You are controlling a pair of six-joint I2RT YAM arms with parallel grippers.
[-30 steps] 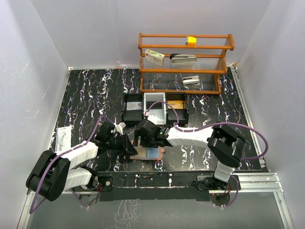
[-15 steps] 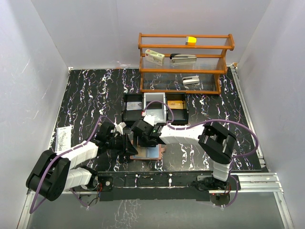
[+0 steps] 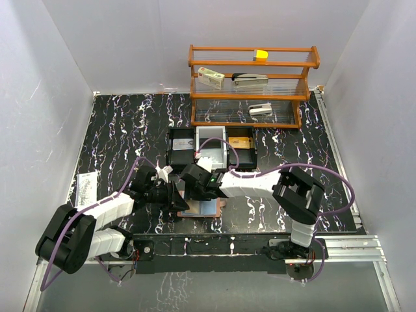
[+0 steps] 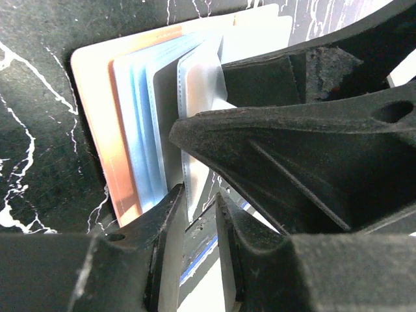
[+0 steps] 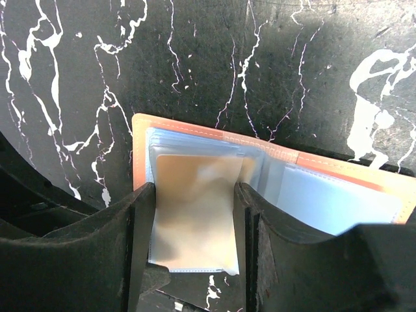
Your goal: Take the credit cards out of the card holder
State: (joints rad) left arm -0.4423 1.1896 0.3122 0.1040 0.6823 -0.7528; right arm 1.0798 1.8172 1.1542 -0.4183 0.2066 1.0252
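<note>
Left fingers point(image 4: 162, 250) nearly pressed together, pinching a thin clear sleeve edge of the card holder point(image 3: 203, 209). The left gripper point(image 4: 200, 203) comes at the holder from 9 o'clock in the top view. Right fingers point(image 5: 140, 234) stand apart, 1 on each side of a clear sleeve point(image 5: 195, 253) with a tan card point(image 5: 195, 195) inside, both right at the sleeve's edges. Cannot tell whether they squeeze it or only flank it. The right gripper point(image 5: 194, 214) sits over the holder's 12 o'clock side in the top view. The holder lies open and flat on the black marbled table point(image 3: 117, 130), near the front edge at about the middle, salmon cover down, pale blue-grey sleeves fanned up. 3 trays sit in a row at 12 o'clock from it - black tray point(image 3: 179, 153), white tray point(image 3: 212, 138), black tray point(image 3: 242, 151) - touching side by side. Wooden shelf point(image 3: 250, 97) further back at 12 o'clock, holding a yellow block point(image 3: 260, 54), a stapler point(image 3: 250, 78) and a small box point(image 3: 211, 78). Paper packet point(image 3: 86, 188) lies at 9 o'clock, well apart from the holder.
</note>
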